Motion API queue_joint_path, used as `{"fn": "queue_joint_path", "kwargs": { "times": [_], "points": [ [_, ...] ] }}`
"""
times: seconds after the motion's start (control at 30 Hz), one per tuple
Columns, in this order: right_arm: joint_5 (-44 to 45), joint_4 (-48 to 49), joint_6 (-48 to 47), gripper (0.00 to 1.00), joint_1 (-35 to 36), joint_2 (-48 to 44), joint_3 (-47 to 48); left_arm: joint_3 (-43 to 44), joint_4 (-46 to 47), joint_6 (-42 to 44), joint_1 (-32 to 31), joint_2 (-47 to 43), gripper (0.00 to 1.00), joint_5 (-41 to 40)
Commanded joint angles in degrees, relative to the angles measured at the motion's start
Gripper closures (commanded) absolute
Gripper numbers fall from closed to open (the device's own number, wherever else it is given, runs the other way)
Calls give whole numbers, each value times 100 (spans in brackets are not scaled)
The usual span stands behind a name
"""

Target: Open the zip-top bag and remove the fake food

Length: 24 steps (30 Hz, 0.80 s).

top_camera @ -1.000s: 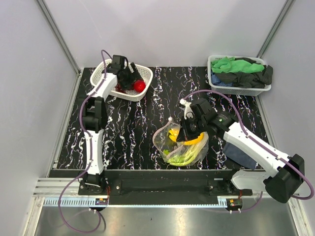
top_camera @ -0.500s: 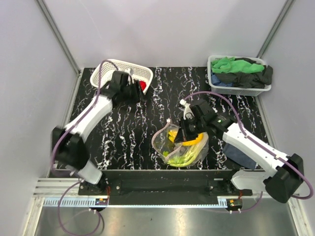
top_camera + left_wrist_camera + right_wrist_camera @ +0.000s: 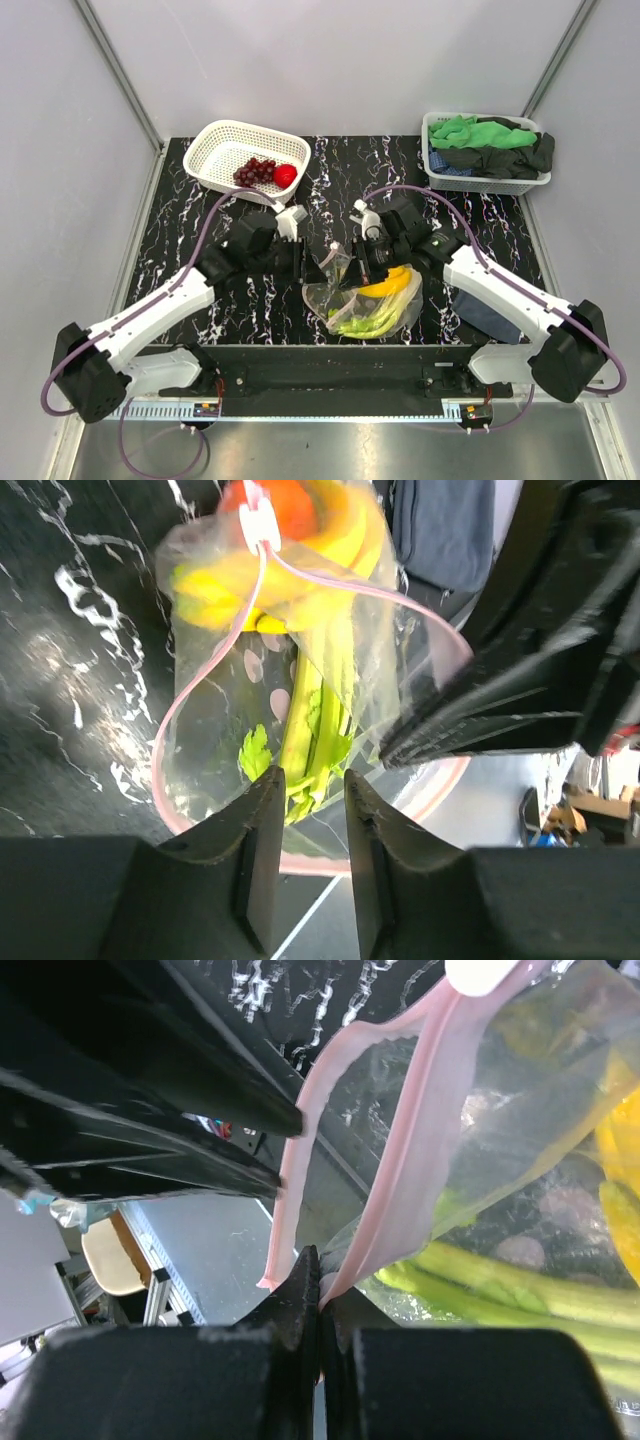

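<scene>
The zip-top bag (image 3: 372, 305) lies at the table's front centre with its pinkish-red mouth (image 3: 190, 695) pulled open. Inside are a yellow banana (image 3: 392, 283), pale-green stalks (image 3: 362, 322) and an orange piece (image 3: 285, 505). My right gripper (image 3: 352, 272) is shut on the bag's pink rim (image 3: 400, 1190), which is pinched between its tips (image 3: 318, 1280). From the left, my left gripper (image 3: 318, 268) reaches to the bag's mouth. Its jaws (image 3: 308, 775) stand a narrow gap apart, pointing at the stalks (image 3: 300, 730), with nothing pinched. Purple grapes (image 3: 255, 172) and a red round fruit (image 3: 286, 175) lie in the white basket (image 3: 215, 140).
A white basket of green and black cloths (image 3: 485, 150) stands at the back right corner. A dark blue cloth (image 3: 485, 315) lies under the right arm near the front edge. The right arm's dark fingers (image 3: 500, 720) sit close to the right of my left gripper.
My left arm has swung from the white basket over to the bag's mouth, its jaws narrowing, leaving the grapes and red fruit in the basket. The right gripper keeps its hold on the rim.
</scene>
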Motion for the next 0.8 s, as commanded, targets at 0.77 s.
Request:
{"fn": "queue_joint_path", "kwargs": {
  "times": [0.77],
  "points": [
    [-268, 1706, 1331, 100, 62, -1933, -2483, 149, 884, 906, -1986, 2286, 48, -465]
  ]
}}
